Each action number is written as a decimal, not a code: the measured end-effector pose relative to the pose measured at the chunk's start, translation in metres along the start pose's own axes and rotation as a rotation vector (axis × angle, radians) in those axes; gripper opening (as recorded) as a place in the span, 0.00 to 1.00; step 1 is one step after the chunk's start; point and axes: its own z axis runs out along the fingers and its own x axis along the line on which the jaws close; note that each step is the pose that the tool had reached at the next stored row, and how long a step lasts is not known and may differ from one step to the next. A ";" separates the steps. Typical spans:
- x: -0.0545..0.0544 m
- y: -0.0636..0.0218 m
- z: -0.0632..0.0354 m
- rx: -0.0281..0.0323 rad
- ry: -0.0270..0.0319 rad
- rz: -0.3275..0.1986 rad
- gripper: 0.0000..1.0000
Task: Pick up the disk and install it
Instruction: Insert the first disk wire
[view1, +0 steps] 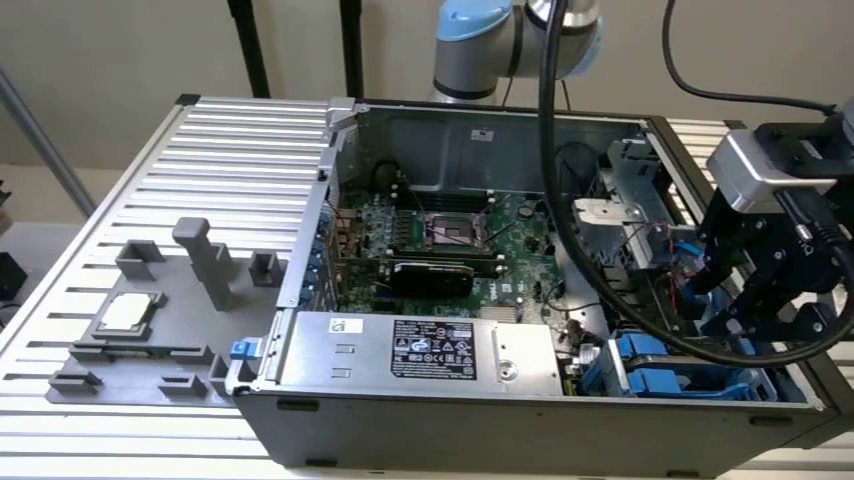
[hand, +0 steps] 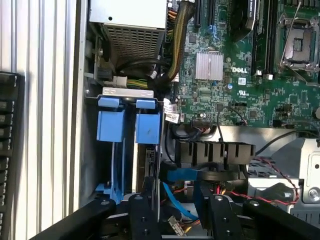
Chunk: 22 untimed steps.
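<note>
Closest to you, the gripper (hand: 179, 202) holds its fingers (hand: 142, 212) partly apart, clamping nothing. From the exterior view's left you pass the grey fixture (view1: 147, 340), the open computer case (view1: 534, 430) and its silver box (view1: 320, 360), then the disk (hand: 148, 160) standing on edge in the blue drive bay (view1: 661, 365), just beside one fingertip.

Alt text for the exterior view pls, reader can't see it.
A robot arm's tool hangs over blue drive carriers at the exterior view's right end of an open computer case on a slatted table. Inside are a green motherboard and a silver power supply; a grey fixture sits on the table beside it.
</note>
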 end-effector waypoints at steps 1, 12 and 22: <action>0.003 0.0001 -0.0003 0.0001 -0.0038 0.000 1.00; 0.026 -0.0091 -0.0031 0.0009 -0.0427 -0.001 1.00; 0.028 -0.0139 -0.0011 0.0007 -0.0513 -0.050 1.00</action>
